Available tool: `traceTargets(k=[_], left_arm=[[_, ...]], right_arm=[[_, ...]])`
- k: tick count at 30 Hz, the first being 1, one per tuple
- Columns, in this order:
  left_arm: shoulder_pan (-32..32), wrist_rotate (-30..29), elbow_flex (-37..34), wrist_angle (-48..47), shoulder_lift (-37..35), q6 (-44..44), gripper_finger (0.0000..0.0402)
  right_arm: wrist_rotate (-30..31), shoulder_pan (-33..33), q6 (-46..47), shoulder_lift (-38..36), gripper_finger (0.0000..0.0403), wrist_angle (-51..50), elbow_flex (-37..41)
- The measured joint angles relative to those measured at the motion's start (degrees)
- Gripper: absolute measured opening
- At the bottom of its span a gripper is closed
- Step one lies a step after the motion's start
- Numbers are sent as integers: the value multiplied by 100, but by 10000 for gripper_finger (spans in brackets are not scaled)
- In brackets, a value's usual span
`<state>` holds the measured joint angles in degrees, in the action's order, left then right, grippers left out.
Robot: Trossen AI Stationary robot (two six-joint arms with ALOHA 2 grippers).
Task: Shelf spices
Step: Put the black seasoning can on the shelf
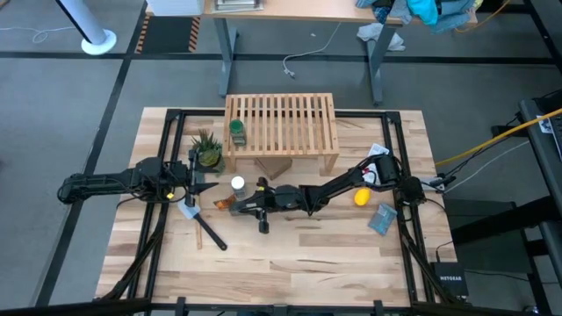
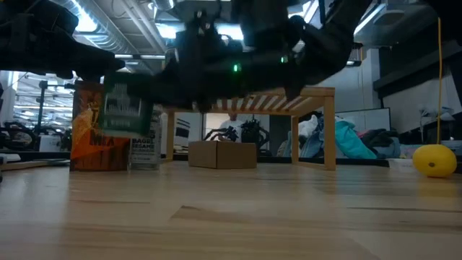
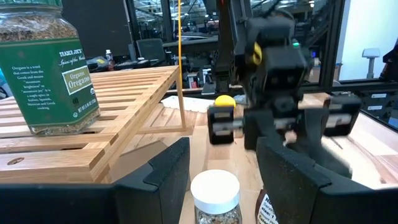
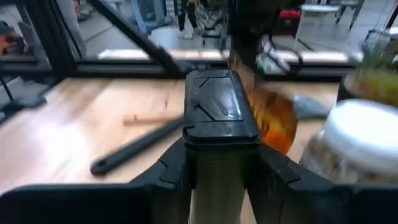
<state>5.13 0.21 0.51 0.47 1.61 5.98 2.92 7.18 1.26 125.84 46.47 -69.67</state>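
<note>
- My right gripper (image 4: 217,163) has its two fingers closed against the sides of the dark squarish tin (image 4: 219,112), which stands upright between them with its black lid facing the wrist camera.
- From above, that tin (image 1: 262,189) is held up over the worktop (image 1: 299,263) in front of the shelf (image 1: 281,123), with the white-capped jar (image 1: 237,184) just beside it and the amber-orange bottle (image 1: 225,204) near both.
- The green-lidded jar (image 1: 237,132) stands upright on the shelf's slatted top, near its left end.
- My right arm reaches low across the worktop from the right side, stretched toward the middle, passing the yellow round thing (image 1: 361,197).
- My left gripper (image 3: 224,168) points at the white-capped jar, fingers parted and holding nothing; the jar's cap shows between them.
- My left arm lies stretched in from the left, beside the potted plant (image 1: 207,151).
</note>
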Motion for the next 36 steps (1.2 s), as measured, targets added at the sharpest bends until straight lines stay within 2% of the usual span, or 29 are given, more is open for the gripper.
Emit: traceTargets(k=[4,8,14,19,22,30,36], left_arm=[[1,0,0,0,0,0,180],[1,0,0,0,0,0,180],[0,2,0,0,0,0,180],[0,0,0,-2,0,0,180],[2,0,0,-2,0,0,180],[2,0,0,0,0,0,180],[1,0,0,0,0,0,180]], right_arm=[[12,-4,-42,-342,116,-49,0],[317,-4,-613,-837,116,-345,0],[1153,-58,-1572,-1779,116,-1601,0],[1246,-418,-1694,-2402,116,-2239,-4],[931,-768,-1757,-2588,116,-2380,-4],[-446,-1849,-1474,-2632,116,-2738,-4],[-712,-2281,-1327,-2627,116,-2981,-4]])
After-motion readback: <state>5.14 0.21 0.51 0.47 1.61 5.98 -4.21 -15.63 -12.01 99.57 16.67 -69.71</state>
